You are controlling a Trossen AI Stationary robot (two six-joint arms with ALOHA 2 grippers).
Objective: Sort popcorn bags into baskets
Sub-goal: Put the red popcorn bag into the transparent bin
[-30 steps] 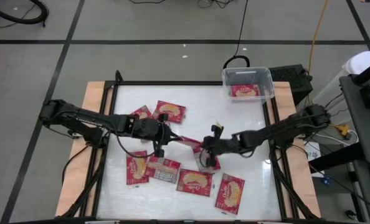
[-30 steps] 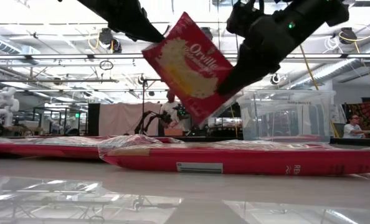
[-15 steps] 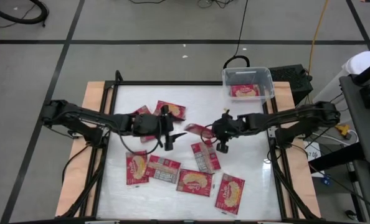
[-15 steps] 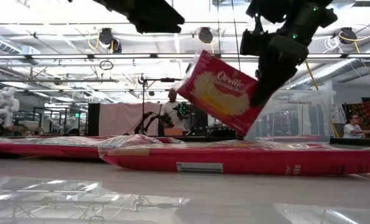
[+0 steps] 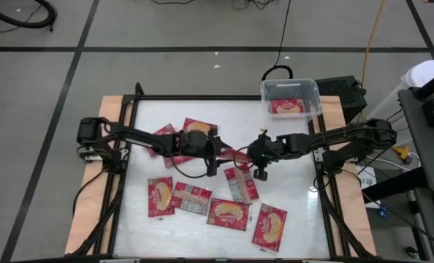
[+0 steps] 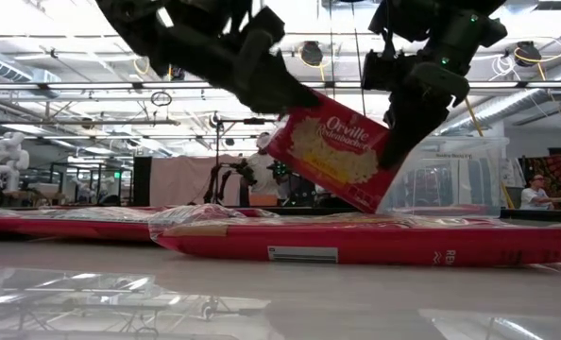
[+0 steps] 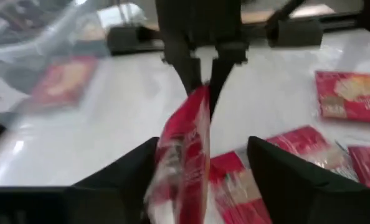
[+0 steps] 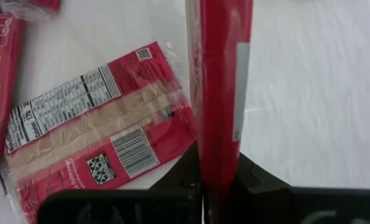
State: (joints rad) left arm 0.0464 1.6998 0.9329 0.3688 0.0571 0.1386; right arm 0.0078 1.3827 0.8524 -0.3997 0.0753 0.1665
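Pinching one flat red popcorn bag [image 6: 332, 161] by its edge, the right gripper [image 5: 248, 153] holds it up over the middle of the white table [image 5: 275, 197]. The left gripper [image 5: 215, 150] has its fingers spread around the bag's other end. The clear plastic basket [image 5: 291, 98] sits at the far right corner.

You see held popcorn bag [image 6: 335, 159] red, cream popcorn picture, white lettering; bag lying back-up [image 8: 91, 134] red with tan band, black barcode, white nutrition panel; basket [image 5: 291, 98] clear; arms dark; tabletop [image 5: 275, 139] glossy white.
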